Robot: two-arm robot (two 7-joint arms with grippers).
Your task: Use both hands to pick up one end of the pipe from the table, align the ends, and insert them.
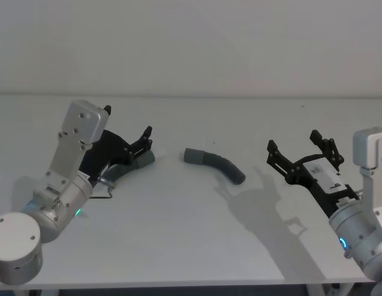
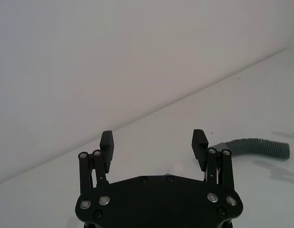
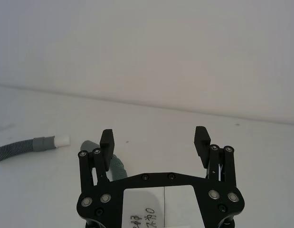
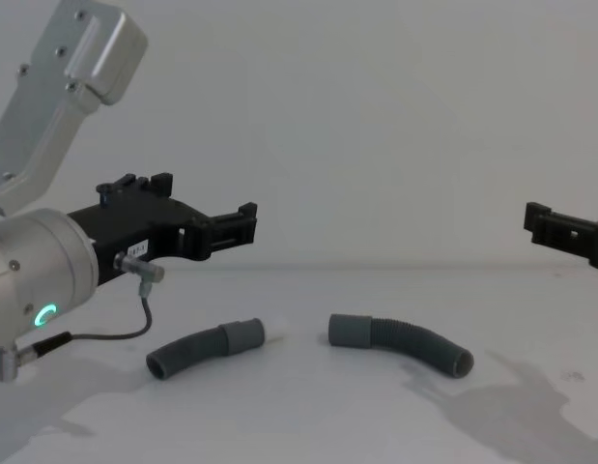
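left hand (image 1: 144, 142): wide, right above the left pipe (image 1: 139, 162)
right hand (image 1: 293, 144): wide, right pipe (image 1: 215, 164) lies off to its left

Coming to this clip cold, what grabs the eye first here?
Two dark-grey corrugated hose pieces lie apart mid-table, cuffs facing each other: the white-tipped left piece and the right piece. The left tool hangs open above the left piece without touching it. The right tool, also open, is raised over the white table, off to the right.
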